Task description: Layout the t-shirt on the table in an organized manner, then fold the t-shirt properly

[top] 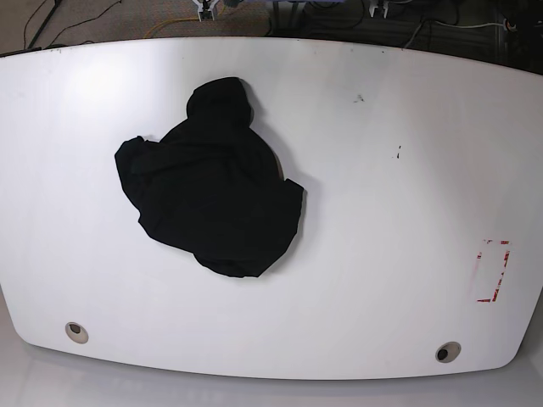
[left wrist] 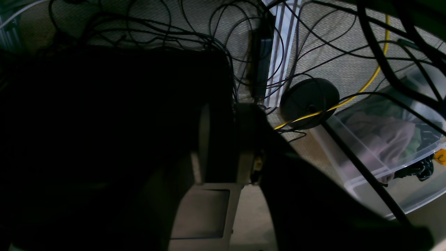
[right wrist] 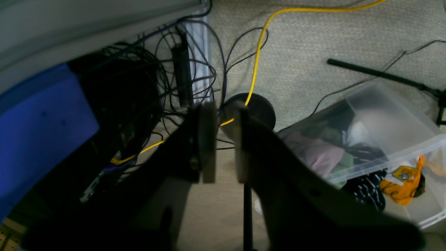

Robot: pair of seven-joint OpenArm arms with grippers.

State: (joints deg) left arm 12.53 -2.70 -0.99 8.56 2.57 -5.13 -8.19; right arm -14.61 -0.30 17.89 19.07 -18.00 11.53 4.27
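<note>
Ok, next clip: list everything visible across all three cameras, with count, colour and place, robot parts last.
t-shirt: one, black, crumpled in a heap left of centre on the table in the base view
table: one, glossy white
red marking: one, near the table's right edge
round holes: two, front corners
storage bin: one, clear, holding mixed clothes, on the carpet
yellow cable: one, across the floor
black cables: many, tangled on the floor
round base: one, black, on the floor
left gripper: one, dark, off the table
right gripper: one, dark, jaws slightly apart, empty
</note>
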